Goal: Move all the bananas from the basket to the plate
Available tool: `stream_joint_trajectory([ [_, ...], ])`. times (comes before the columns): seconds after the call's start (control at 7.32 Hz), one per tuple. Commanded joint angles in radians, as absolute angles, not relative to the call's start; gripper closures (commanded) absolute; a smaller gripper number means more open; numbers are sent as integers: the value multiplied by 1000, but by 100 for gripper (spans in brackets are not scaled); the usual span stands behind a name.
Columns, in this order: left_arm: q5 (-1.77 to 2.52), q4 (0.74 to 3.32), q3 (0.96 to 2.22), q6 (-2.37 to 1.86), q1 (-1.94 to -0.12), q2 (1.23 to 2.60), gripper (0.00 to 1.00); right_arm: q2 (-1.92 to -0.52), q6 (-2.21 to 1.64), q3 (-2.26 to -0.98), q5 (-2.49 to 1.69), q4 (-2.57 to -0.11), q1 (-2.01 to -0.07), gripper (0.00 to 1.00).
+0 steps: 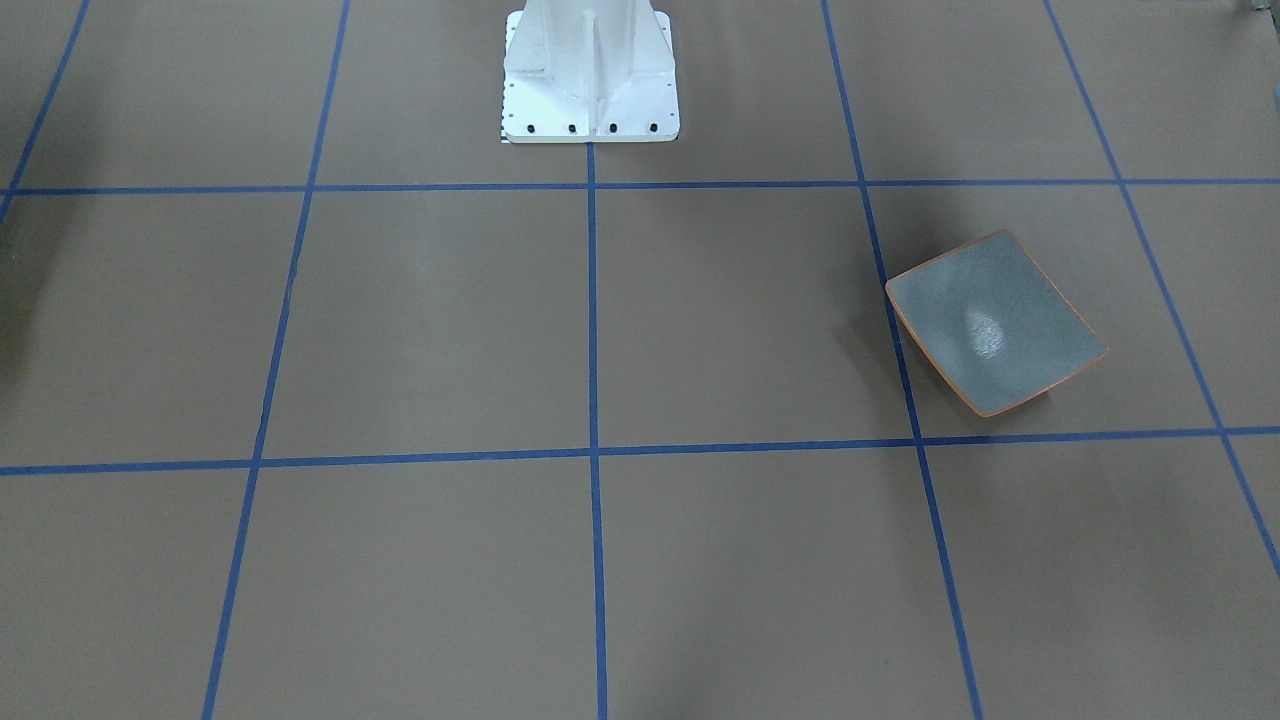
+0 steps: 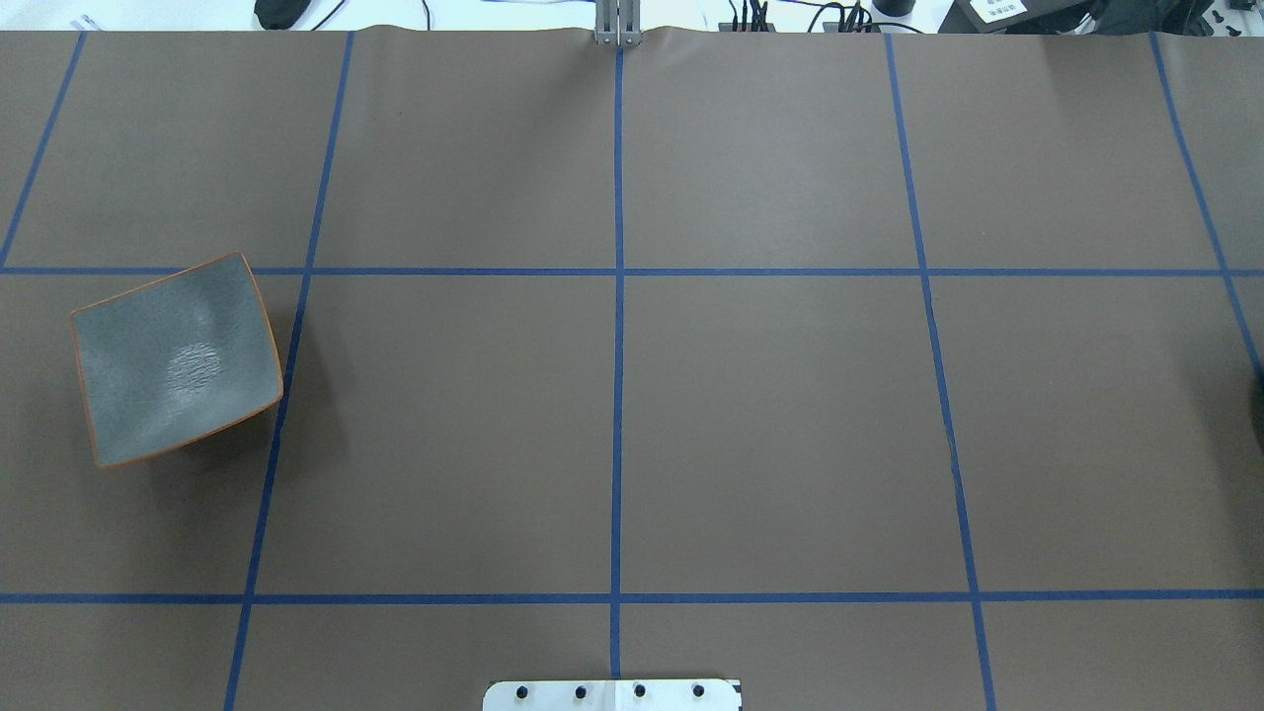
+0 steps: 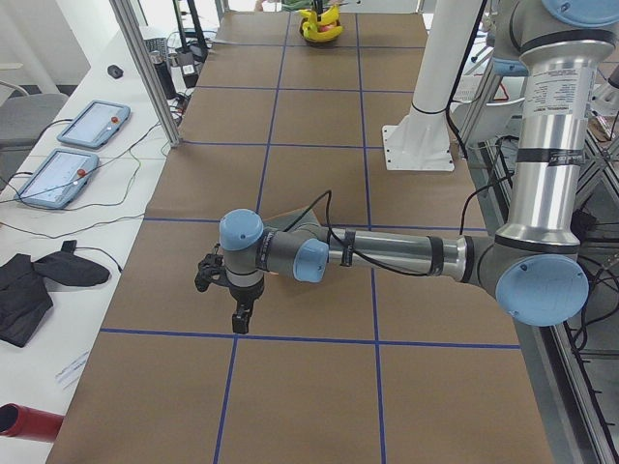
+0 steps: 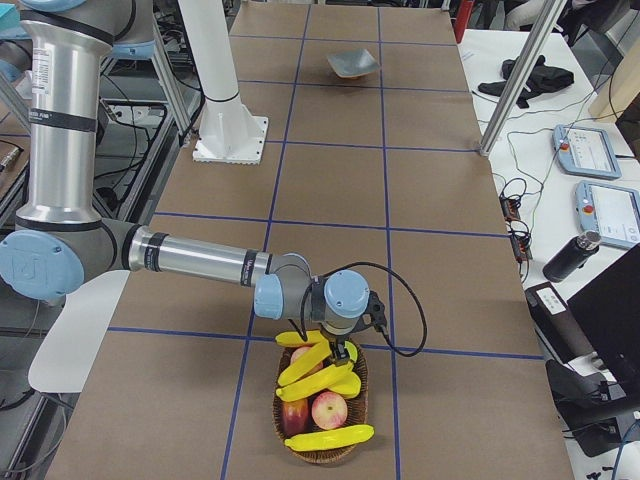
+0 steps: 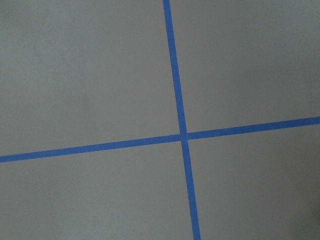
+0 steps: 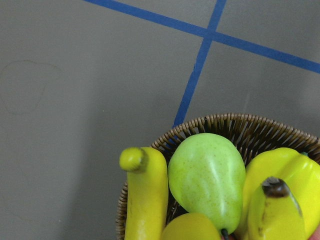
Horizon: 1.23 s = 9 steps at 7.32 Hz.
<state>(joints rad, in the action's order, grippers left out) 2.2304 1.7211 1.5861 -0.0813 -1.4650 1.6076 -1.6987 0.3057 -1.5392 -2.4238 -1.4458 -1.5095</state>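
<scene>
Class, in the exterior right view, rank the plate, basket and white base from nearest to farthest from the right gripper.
1. Basket, just beneath the right gripper.
2. White base, mid-table, on the robot's side.
3. Plate, at the far end.

Bright, even light from above; the rectangular grey-blue orange-rimmed plate (image 2: 128, 395) shows central white glare, with a soft shadow at four o'clock in the overhead view.
</scene>
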Motion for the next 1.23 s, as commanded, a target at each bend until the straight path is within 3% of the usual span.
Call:
stream_joint_trajectory([
  [0.0, 2230, 1721, 1586, -81, -1465, 1608, 0, -1697, 318, -1523, -2424, -1445, -1506, 7],
  [1.09, 2230, 1721, 1588, -83, -1465, 1609, 0, -1678, 316, -1493, -2424, -1445, -1499, 15],
])
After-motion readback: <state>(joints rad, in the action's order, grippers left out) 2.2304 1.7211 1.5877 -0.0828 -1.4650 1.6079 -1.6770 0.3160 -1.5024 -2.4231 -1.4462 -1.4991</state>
